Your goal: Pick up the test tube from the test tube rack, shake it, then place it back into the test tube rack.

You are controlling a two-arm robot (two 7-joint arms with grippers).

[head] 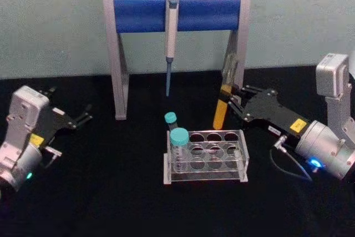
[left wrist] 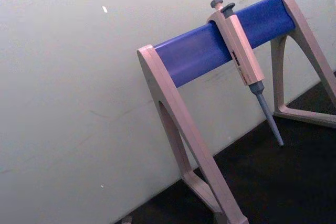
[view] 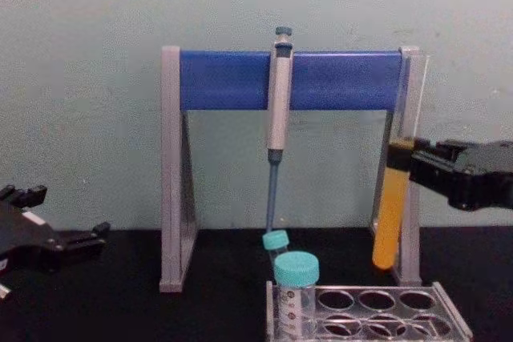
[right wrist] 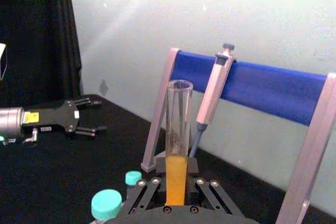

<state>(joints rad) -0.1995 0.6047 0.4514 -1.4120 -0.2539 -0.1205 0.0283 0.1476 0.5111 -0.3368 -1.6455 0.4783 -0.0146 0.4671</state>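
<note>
- The right gripper (head: 226, 102) is clamped on the test tube (head: 221, 112), its fingers pinching the glass about midway up, at the top of the orange-yellow liquid. A grip there leaves the open mouth clear above and the rounded end free below, which probably suits both shaking and re-seating.
- Nearest the robot, the black table (head: 111, 203) lies bare in front of the test tube rack (head: 205, 175), so there is open room on that side.
- In the rack, a teal-capped vial (head: 178, 137) takes the front left hole. A second teal-capped vial (head: 171, 117) shows just behind the back left corner. The holes on the right are empty, which leaves a return spot away from the caps.
- The left gripper (head: 82, 119) is parked well apart on the left, its fingers apart and holding nothing.
- The tube hangs nearly upright above and just behind the rack's back right corner, its bottom lifted clear of the rack's top.
- Behind it, the right leg of the pipette stand (head: 177, 12) is close. From the chest view they overlap, and I cannot tell whether they touch. A shake would be safer made forward or to the right than backward.
- The grey pipette (head: 171, 31) hangs from the middle of the blue bar, tip down, well left of the tube.
</note>
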